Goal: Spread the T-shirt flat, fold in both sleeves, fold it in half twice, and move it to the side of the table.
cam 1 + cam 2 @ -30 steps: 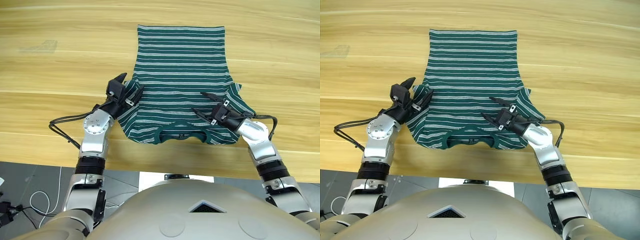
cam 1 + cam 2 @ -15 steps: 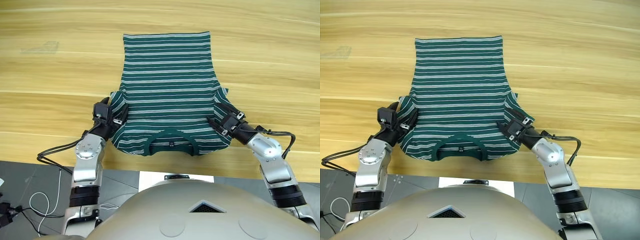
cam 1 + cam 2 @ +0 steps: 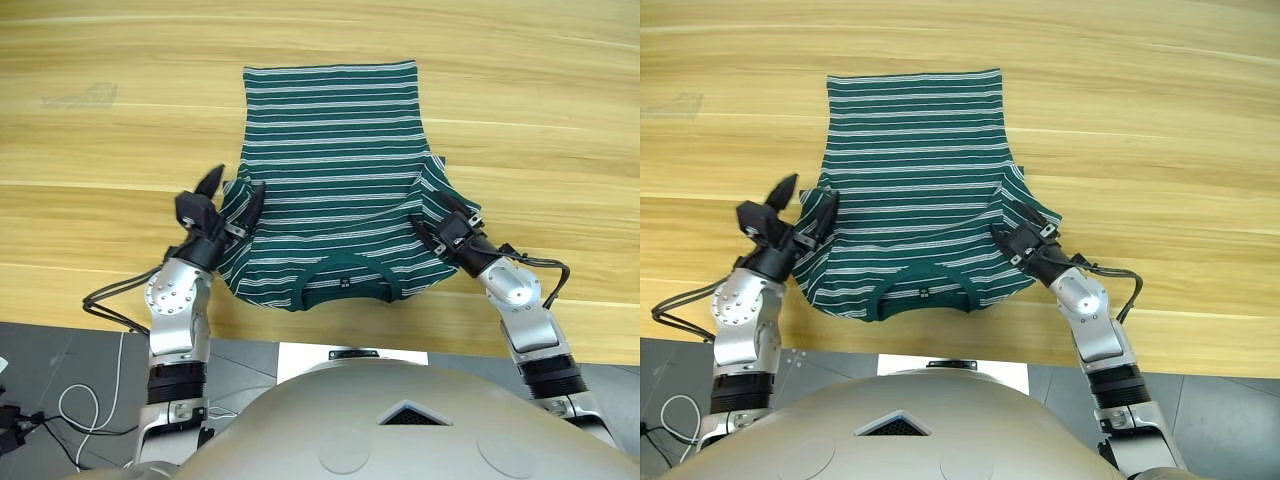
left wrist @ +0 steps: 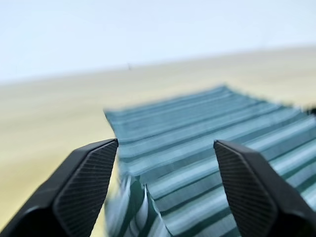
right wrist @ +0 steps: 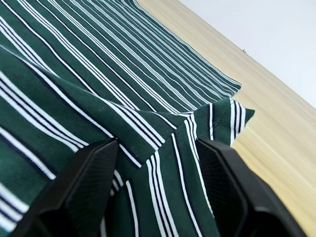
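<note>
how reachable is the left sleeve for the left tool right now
Probably yes: the left tool is open right at the sleeve, fabric lying in its gap, nothing in the way.

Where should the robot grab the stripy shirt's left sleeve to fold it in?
Probably pinch the left sleeve at its outer edge, coming from the robot's left, low over the table. There the cloth stands up in a fold, easy to pinch; most of the rest of the T-shirt lies flat. The open left gripper sits beside it.
</note>
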